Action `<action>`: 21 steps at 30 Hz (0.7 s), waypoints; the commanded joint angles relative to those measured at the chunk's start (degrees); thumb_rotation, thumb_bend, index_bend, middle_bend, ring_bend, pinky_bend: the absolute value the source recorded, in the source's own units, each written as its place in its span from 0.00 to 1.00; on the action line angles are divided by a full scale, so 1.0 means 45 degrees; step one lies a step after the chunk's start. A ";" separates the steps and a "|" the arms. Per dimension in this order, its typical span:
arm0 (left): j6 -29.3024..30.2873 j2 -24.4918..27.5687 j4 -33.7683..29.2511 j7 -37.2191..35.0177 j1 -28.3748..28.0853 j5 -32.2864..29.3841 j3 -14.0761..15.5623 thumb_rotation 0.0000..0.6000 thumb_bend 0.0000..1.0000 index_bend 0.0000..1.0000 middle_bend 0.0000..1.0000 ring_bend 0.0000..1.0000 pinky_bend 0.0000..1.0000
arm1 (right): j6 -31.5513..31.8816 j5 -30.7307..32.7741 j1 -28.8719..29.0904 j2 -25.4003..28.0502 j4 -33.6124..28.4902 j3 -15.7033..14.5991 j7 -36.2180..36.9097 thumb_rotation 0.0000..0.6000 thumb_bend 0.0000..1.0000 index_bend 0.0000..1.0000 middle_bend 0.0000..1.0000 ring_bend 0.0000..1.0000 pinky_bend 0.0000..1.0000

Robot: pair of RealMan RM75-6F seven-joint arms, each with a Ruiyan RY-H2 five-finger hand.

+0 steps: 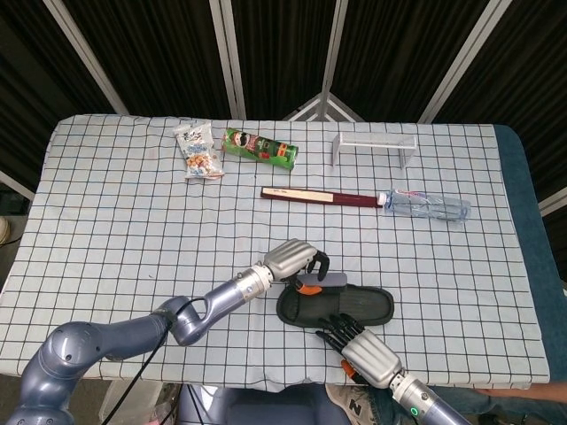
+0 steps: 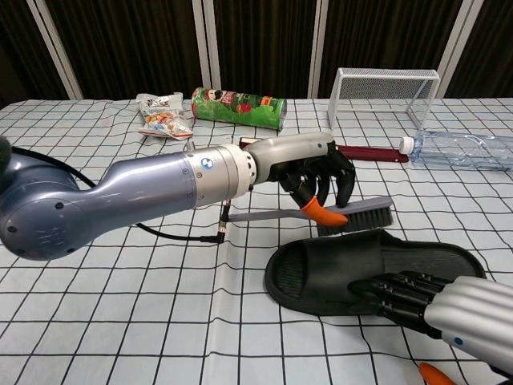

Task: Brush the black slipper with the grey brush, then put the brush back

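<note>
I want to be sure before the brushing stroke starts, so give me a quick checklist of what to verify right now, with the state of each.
1. Brush held by the left hand: ok, fingers and thumb pinch it at the head.
2. Bristles over the slipper: ok, the head hangs above its far edge.
3. Bristles touching the slipper: cannot tell, contact is not clear in either view.
4. Slipper steadied by the right hand: ok, its fingers rest on the sole.
5. Right fingers out of the brush path: not ok, they lie on the slipper near the bristles.
6. Other things out of the way: ok, the bottle and can lie further back.
</note>
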 commanded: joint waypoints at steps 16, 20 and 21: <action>-0.1979 0.1505 -0.1176 0.0143 -0.0550 -0.0065 0.1064 1.00 0.87 0.57 0.64 0.56 0.52 | 0.0162 0.0016 0.0107 -0.0076 -0.0058 -0.0123 -0.0137 0.96 0.68 0.00 0.01 0.00 0.00; -0.2140 0.2087 -0.1811 0.0556 -0.0559 -0.0084 0.1210 1.00 0.87 0.57 0.65 0.56 0.52 | 0.0146 0.0028 0.0130 -0.0136 -0.0044 -0.0167 -0.0147 0.96 0.68 0.00 0.01 0.00 0.00; -0.2143 0.2166 -0.1896 0.0665 -0.0558 -0.0086 0.1230 1.00 0.87 0.57 0.65 0.56 0.52 | 0.0136 0.0030 0.0138 -0.0153 -0.0034 -0.0176 -0.0145 0.95 0.68 0.00 0.01 0.00 0.00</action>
